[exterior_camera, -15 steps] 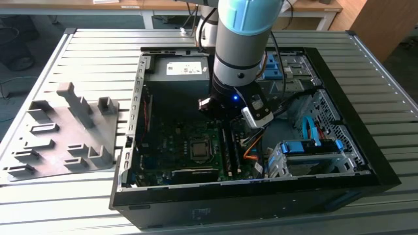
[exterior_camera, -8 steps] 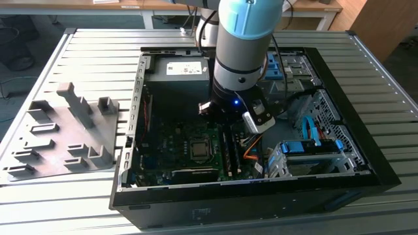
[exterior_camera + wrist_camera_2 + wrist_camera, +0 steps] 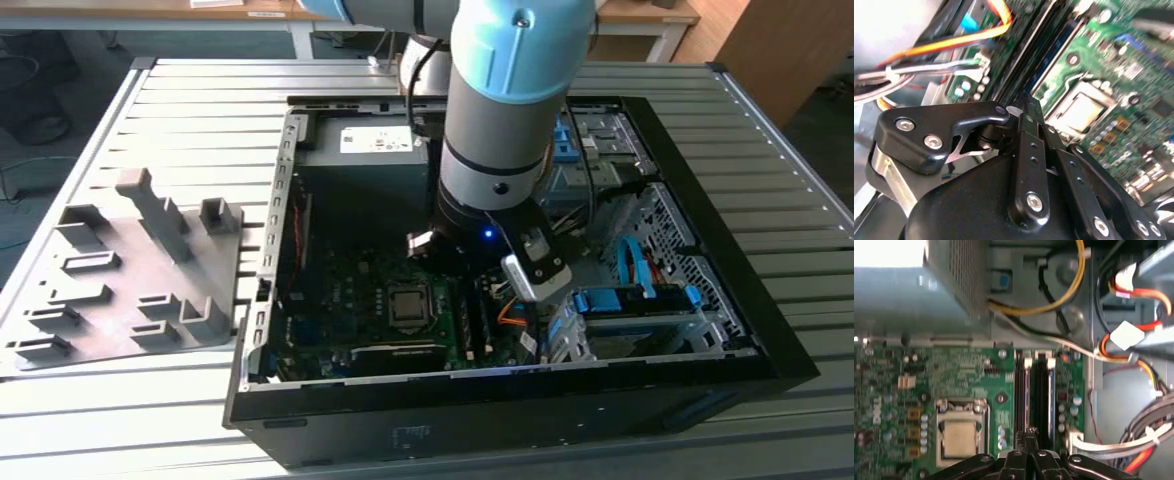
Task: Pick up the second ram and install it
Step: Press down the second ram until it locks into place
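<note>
Claw: claw sits low inside the open computer case, over the memory slots just right of the processor socket in the first wrist view; its fingers are drawn together.
Second ram: whether the fingertips have the second ram between them, I cannot tell for sure.
Tray: grey slotted tray on the tabletop, at the exterior view's left, holds no stick.
Progress: pickup looks done; seating appears under way, unconfirmed.
</note>
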